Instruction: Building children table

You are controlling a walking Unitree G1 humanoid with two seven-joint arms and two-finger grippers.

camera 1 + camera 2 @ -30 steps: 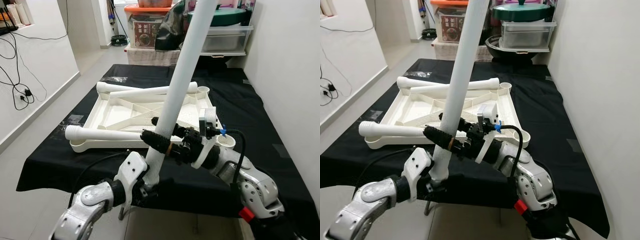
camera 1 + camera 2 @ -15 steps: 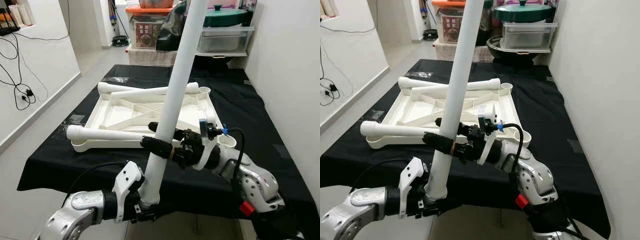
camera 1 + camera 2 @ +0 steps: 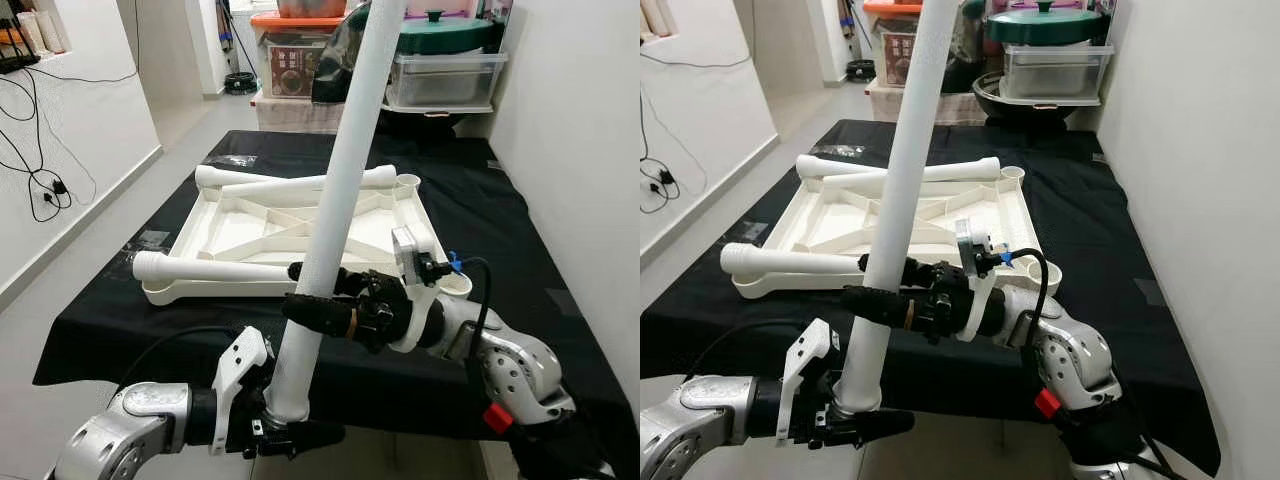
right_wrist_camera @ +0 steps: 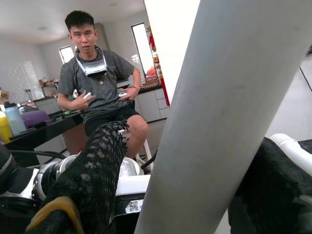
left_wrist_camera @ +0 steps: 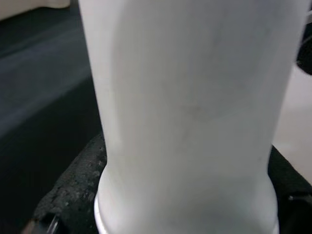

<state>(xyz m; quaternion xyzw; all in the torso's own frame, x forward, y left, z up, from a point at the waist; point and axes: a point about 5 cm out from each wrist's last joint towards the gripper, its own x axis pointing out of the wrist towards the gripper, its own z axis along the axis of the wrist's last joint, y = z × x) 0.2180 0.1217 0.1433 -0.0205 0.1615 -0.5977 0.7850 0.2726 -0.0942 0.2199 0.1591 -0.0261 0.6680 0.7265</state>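
Gripping one white table leg (image 3: 345,180) at two heights, the left gripper (image 3: 290,432) is clamped round its flared base and the right gripper (image 3: 318,300) is closed on the shaft above it. Beyond both lies the upturned tabletop (image 3: 290,225); the tall leg could swing and miss its corner socket (image 3: 407,183) if either grip slips

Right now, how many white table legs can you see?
4. One leg stands nearly upright, held by both the left gripper and right gripper. One lies across the tabletop's near edge, two along its far edge. Others may be hidden.
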